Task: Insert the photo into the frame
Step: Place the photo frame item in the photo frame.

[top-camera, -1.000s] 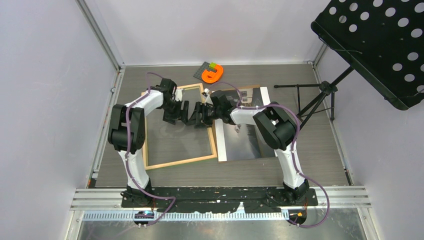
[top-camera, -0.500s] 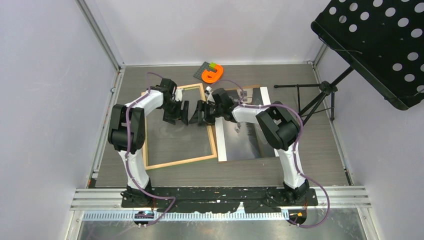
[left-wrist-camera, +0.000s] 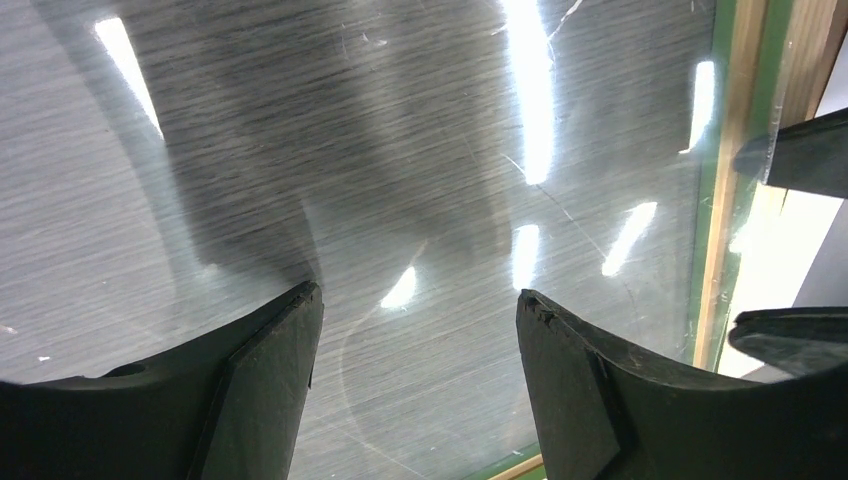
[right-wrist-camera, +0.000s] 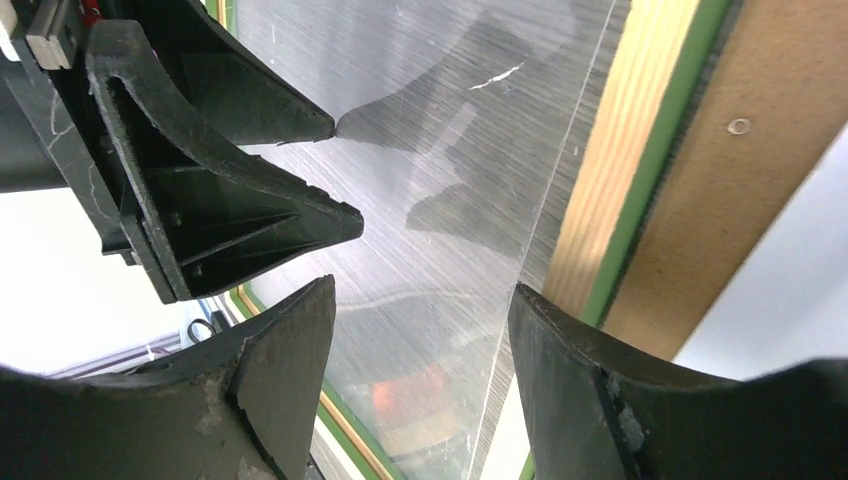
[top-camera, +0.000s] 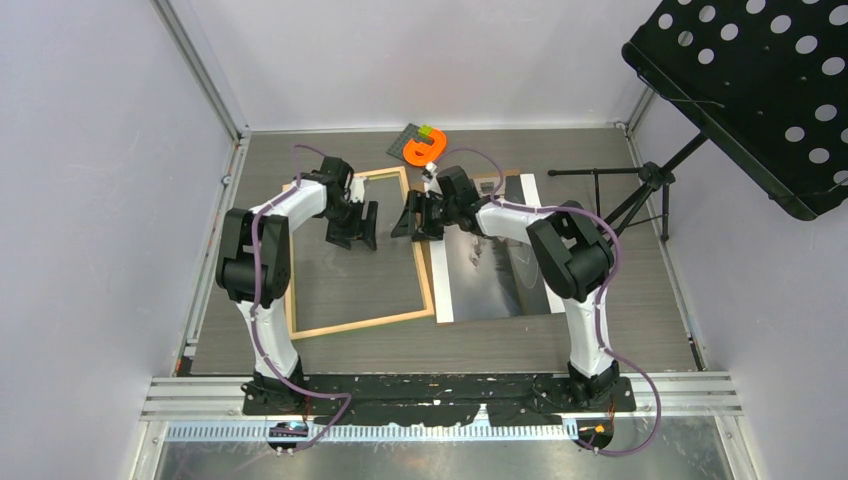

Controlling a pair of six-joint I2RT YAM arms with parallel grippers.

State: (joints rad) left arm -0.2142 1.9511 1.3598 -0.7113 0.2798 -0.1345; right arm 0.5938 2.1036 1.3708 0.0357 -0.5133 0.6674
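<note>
Frame (top-camera: 362,322) lies flat, pale wood up, left of centre; photo (top-camera: 485,290) lies flat just beside its right rail, picture side up. Photo judged light, limp and easily creased, and hard to lift off the table; best taken by a white edge band. Left gripper (top-camera: 357,228) hangs over the frame's clear pane (left-wrist-camera: 400,150), jaws wide, empty; right gripper (top-camera: 415,218) likewise wide and empty, at the right rail. A second ago the grippers nearly touched; now apart.
</note>
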